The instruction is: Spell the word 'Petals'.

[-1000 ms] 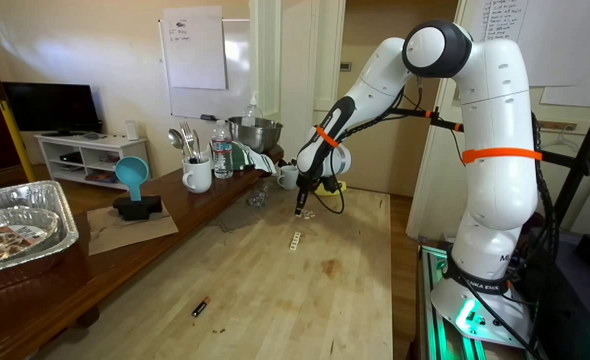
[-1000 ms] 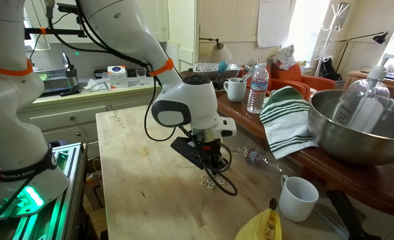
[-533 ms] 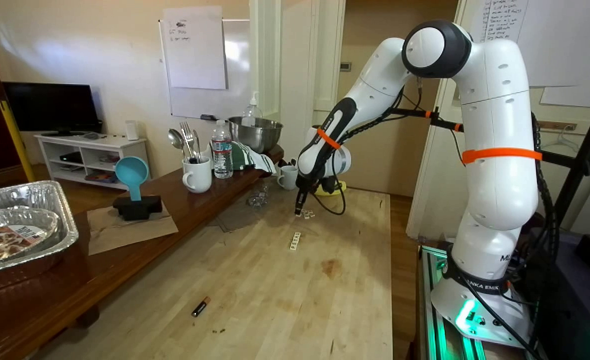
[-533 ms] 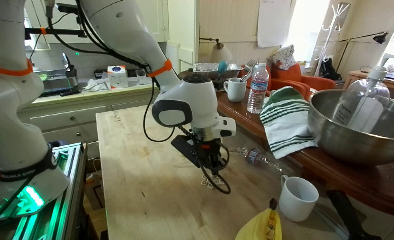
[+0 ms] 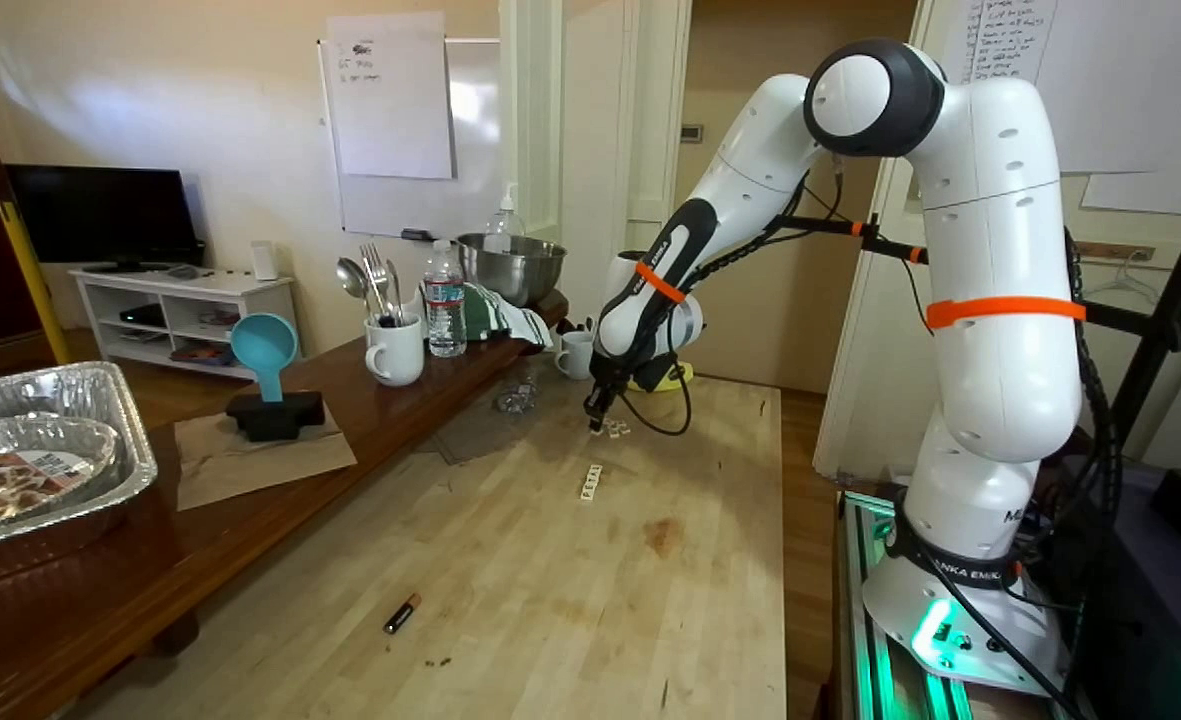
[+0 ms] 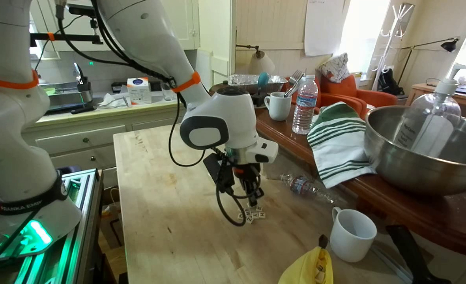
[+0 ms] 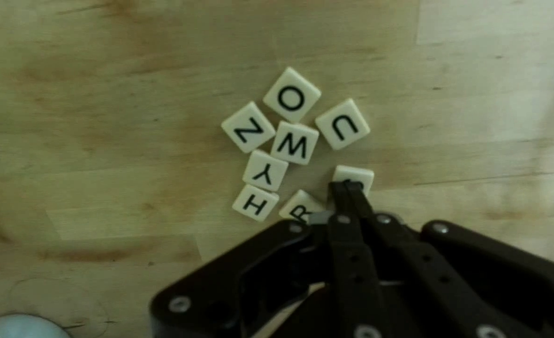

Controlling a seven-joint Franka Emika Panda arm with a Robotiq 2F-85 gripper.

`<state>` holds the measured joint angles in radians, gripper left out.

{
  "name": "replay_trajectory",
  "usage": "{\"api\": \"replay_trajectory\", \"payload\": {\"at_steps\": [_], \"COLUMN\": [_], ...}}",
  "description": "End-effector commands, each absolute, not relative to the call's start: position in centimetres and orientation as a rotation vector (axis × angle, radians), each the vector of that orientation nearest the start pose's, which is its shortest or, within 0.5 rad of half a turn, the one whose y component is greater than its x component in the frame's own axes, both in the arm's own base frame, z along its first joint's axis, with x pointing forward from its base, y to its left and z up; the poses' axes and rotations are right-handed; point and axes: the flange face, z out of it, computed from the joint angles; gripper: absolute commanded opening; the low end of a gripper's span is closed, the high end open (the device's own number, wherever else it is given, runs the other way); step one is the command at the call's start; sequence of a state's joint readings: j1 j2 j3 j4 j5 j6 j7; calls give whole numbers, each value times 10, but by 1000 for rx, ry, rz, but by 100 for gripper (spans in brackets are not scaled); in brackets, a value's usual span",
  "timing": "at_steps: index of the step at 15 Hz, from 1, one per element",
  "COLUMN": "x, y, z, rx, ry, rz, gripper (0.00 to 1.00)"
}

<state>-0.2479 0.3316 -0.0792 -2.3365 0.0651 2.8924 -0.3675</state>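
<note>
We've got a whiteboard [image 5: 475,150] on the wall, a dark television [image 5: 105,215] beyond, and up front the pale wooden worktop [image 5: 550,580], a dark wooden counter [image 5: 390,405] along its long edge opposite the robot. Midway between the long edges lies the letter row [image 5: 591,482]: P, E, T, A seem to read, an L too small to confirm. So most of the word looks done; at least the S, I'd judge, is left.

Over to the loose tiles [image 5: 616,429], nearer the far short edge: Z [image 7: 248,127], O [image 7: 292,96], U [image 7: 343,124], W [image 7: 295,143], Y [image 7: 265,170], H [image 7: 256,203] and R [image 7: 301,206], 7 this word doesn't need, plus 1 half-covered tile [image 7: 357,172] under the gripper [image 7: 346,187]. Could be the S; its letter is mostly hidden. The jaws are clenched together, nothing visible between them, contact with that tile unclear.

Elsewhere: a battery [image 5: 402,613] toward the near end, a clear plastic bottle [image 6: 305,185] lying by the counter's edge, a white mug [image 6: 353,234] and yellow pouch [image 6: 305,268] toward the far short edge.
</note>
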Motion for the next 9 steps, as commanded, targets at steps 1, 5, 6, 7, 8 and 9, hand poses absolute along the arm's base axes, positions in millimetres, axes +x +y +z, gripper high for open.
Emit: {"api": "replay_trajectory", "payload": {"at_steps": [1, 5, 6, 7, 8, 9], "x": [501, 498, 497, 497, 497, 497], "y": [-163, -156, -154, -152, -151, -149], "z": [210, 213, 213, 213, 213, 213], "rx": [-3176, -3171, -3170, -3168, -3162, -3156], "ry": [154, 256, 290, 323, 366, 418], "rz": [-213, -153, -143, -143, -137, -143], "gripper": [0, 0, 0, 0, 0, 0]}}
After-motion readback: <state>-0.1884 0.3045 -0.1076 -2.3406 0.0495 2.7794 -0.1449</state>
